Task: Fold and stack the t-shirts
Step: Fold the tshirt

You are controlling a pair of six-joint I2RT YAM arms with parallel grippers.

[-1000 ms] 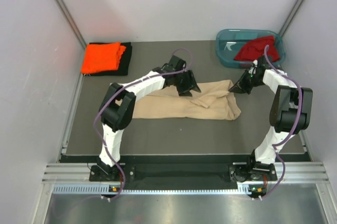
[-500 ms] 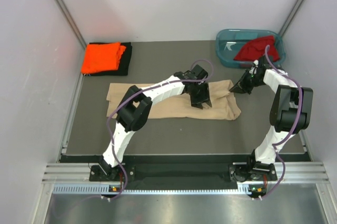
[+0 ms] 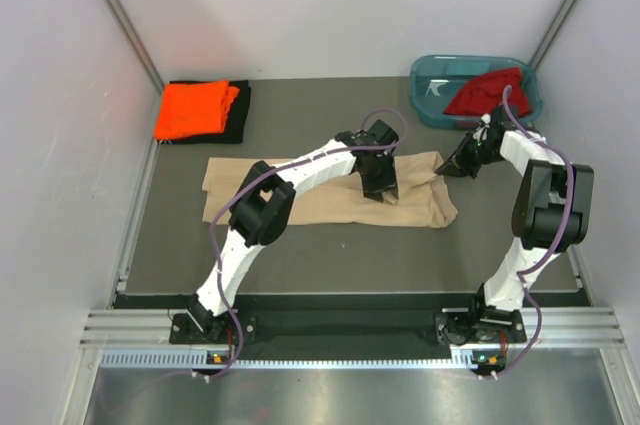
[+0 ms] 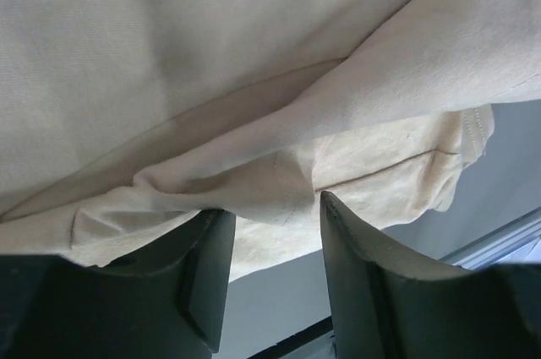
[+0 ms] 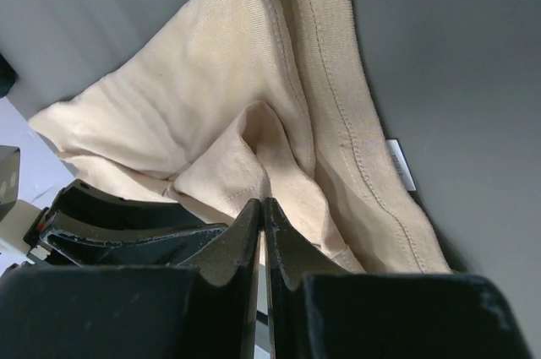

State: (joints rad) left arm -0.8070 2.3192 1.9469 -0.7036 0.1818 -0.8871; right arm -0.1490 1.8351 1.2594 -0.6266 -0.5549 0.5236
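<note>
The beige t-shirt (image 3: pixel 330 207) (image 4: pixel 211 55) (image 5: pixel 211 97) lies spread lengthwise across the middle of the table. My left gripper (image 3: pixel 383 190) (image 4: pixel 272 207) reaches far right over it, jaws apart, a raised fold of the cloth at the fingertips. My right gripper (image 3: pixel 445 170) (image 5: pixel 262 201) is shut on the shirt's far right corner, the cloth bunching into its tips. An orange t-shirt (image 3: pixel 195 110) lies folded on a black t-shirt (image 3: pixel 245 115) at the back left. A dark red t-shirt (image 3: pixel 485 92) lies crumpled in the tub.
The teal plastic tub (image 3: pixel 425 105) stands at the back right, just behind my right gripper. White walls close in the table on the left, back and right. A black bar runs along the near edge by the arm bases.
My left gripper has moved right and slightly nearer across the beige shirt, its jaws a little narrower, and the shirt's left end now lies uncovered. The right arm has not moved.
</note>
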